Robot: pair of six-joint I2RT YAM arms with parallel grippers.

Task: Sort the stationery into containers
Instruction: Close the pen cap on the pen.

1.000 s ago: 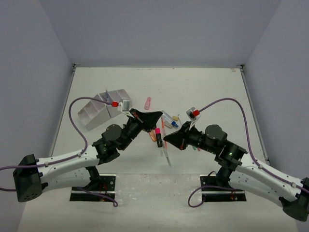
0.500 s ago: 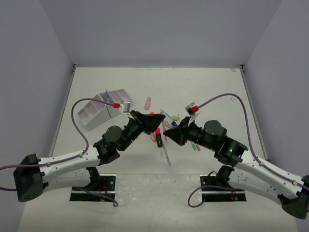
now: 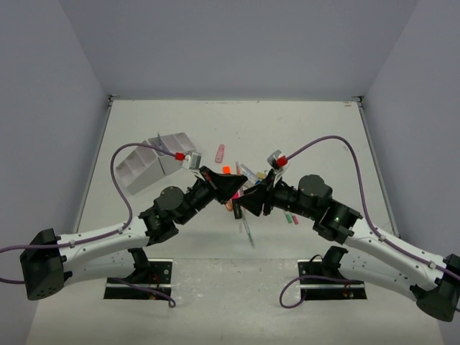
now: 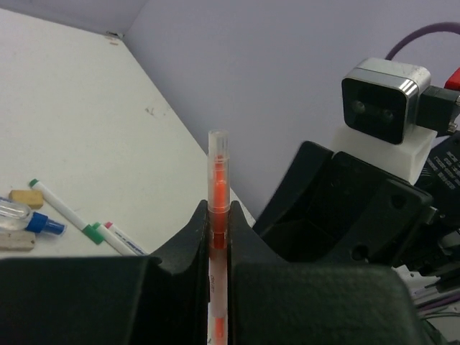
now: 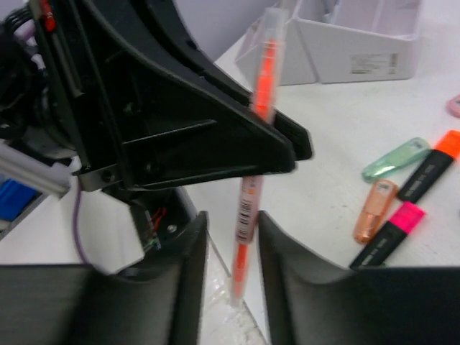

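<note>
My left gripper (image 4: 218, 215) is shut on a clear pen with an orange core (image 4: 218, 172) and holds it upright above the table. In the right wrist view the pen (image 5: 263, 79) runs down from the left gripper, and its lower part hangs between my right gripper's (image 5: 231, 230) fingers. Those fingers are open, with gaps on both sides of the pen. In the top view the two grippers meet mid-table, left (image 3: 236, 188) and right (image 3: 249, 202). A white compartment tray (image 3: 147, 165) lies tilted at the left and also shows in the right wrist view (image 5: 359, 43).
Loose stationery lies under and behind the grippers: a green cap (image 5: 395, 159), an orange cap (image 5: 374, 212), a pink-and-black highlighter (image 5: 392, 233), an orange-and-black one (image 5: 431, 165), a pink piece (image 3: 220, 153), and a green-tipped marker (image 4: 65, 212). The right wrist camera (image 4: 384, 108) is close to my left gripper.
My right gripper has moved left and up toward the left gripper, and its open fingers now flank the held pen. The left gripper has shifted slightly with the pen in it.
</note>
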